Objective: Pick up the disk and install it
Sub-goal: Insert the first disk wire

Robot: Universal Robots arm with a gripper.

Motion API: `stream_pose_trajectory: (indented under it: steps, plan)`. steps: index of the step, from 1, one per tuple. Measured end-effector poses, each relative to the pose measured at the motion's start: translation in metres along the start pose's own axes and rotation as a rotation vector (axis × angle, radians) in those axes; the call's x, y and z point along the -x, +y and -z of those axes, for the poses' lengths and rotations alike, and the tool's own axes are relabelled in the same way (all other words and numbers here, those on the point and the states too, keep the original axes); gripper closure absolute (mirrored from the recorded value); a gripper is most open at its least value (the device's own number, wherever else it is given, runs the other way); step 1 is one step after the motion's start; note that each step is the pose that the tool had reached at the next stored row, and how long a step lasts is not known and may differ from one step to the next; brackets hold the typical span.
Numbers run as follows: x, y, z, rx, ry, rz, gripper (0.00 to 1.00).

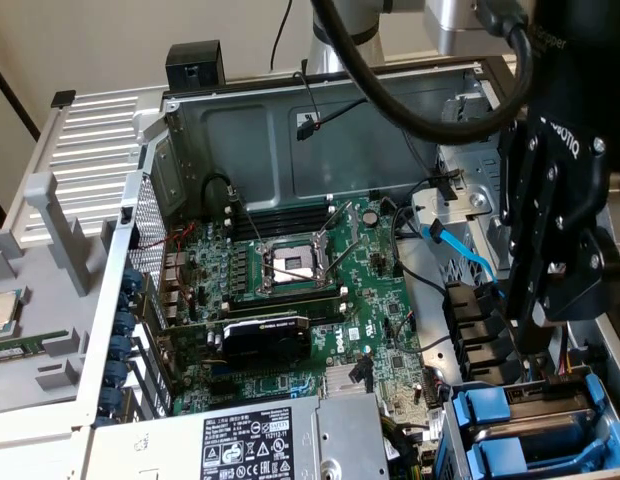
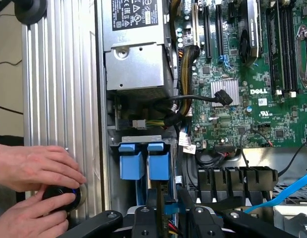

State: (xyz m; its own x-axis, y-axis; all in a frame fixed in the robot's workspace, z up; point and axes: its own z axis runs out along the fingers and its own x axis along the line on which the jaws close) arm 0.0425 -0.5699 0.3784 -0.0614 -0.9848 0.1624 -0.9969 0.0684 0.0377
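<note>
**Desk:** Where was the disk when this was taken?

**Operator:** The disk (image 2: pixel 158 166), as I read it, stood on edge in the drive bay (image 2: pixel 141 140), blue carrier tab facing my wrist camera. It was just beside the look-alike drive (image 2: pixel 130 166), and I judged it the task's own because it lined up more closely with the gripper (image 2: pixel 171 220). In the exterior view the bay sat at the lower right of the open case, with the gripper directly above it.

**Desk:** Clamped or loose?

**Operator:** I could not tell. The gripper hung close over the carrier, but the contact itself was hidden from me.

**Desk:** So which step was it?

**Operator:** Installation, in my judgement, and the seating end of it: the disk was already in its slot, not lying out on a surface.

**Desk:** What did a further move call for?

**Operator:** A straight press along the bay's rails, square to the slot. It also had to stay clear of the neighbouring drive and of the blue cable (image 2: pixel 287 191) trailing nearby. The grey power-supply box (image 2: pixel 138 64) stood close beyond the bay. A person's hands (image 2: pixel 37 166) rested on a black knob outside the case wall, well apart from the gripper.
</note>
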Motion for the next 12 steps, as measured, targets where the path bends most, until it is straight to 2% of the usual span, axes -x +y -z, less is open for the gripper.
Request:
stream_pose_trajectory:
  steps: [12]
  plan:
    - [0.0007,0.0006,-0.0049,-0.0003,-0.0005,0.002,0.69]
